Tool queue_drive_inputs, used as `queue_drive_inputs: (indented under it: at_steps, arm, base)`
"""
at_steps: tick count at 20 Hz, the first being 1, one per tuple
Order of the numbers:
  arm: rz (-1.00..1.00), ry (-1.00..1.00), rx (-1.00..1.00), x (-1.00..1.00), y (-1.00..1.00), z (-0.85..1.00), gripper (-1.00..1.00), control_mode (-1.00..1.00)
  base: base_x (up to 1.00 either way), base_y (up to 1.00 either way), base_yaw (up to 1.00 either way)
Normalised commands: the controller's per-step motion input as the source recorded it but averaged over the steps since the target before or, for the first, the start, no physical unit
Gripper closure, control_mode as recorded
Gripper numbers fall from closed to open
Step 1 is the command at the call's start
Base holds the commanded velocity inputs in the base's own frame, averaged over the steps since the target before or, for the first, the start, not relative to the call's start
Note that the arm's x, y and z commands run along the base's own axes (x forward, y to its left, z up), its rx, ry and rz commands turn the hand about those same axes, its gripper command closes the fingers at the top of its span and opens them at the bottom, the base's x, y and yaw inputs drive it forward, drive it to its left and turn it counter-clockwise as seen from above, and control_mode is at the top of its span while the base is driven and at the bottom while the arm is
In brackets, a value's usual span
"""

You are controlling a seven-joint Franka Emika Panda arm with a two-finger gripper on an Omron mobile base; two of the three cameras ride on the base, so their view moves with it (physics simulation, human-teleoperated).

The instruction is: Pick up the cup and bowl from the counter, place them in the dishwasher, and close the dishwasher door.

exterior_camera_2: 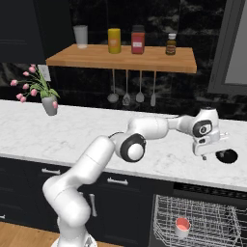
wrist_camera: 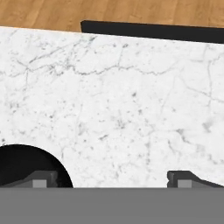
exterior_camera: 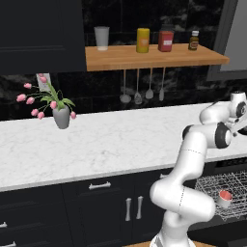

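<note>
Open gripper poised over marble counter beside a black bowl.

The jaws are spread wide and nothing is held. The bowl sits just beside the fingertips, near the counter's front edge. A red cup is already standing in the dishwasher rack below. For a clean grasp, the rim would best be straddled before closing. No legible writing is seen on the shelf jars.

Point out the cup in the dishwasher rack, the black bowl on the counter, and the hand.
cup [exterior_camera_2: 182, 226]: right base view, on its red inside, standing in the wire rack.
bowl [exterior_camera_2: 226, 156]: right base view, on its dark inside, on the counter.
hand [exterior_camera_2: 212, 153]: right base view, between its open fingertips, beside the bowl.
</note>
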Motion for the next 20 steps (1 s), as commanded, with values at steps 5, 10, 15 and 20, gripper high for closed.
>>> queue_drive_inputs:
  at_steps: [5,10,15,20]
  arm:
    - [0.00,-0.06,0.00,0.00,-0.13,-0.18,-1.00,-1.00]
    - [0.00,-0.10,0.00,0.00,-0.11,-0.01,-1.00,-1.00]
    - [0.00,-0.11,0.00,0.00,0.00,0.00,-1.00,-1.00]
    - [0.00,-0.10,-0.01,0.07,0.00,-0.01,-1.00,-1.00]
  base:
    - [0.00,0.00,0.00]
    - [0.00,0.00,0.00]
    - [0.00,0.00,0.00]
    - [0.00,0.00,0.00]
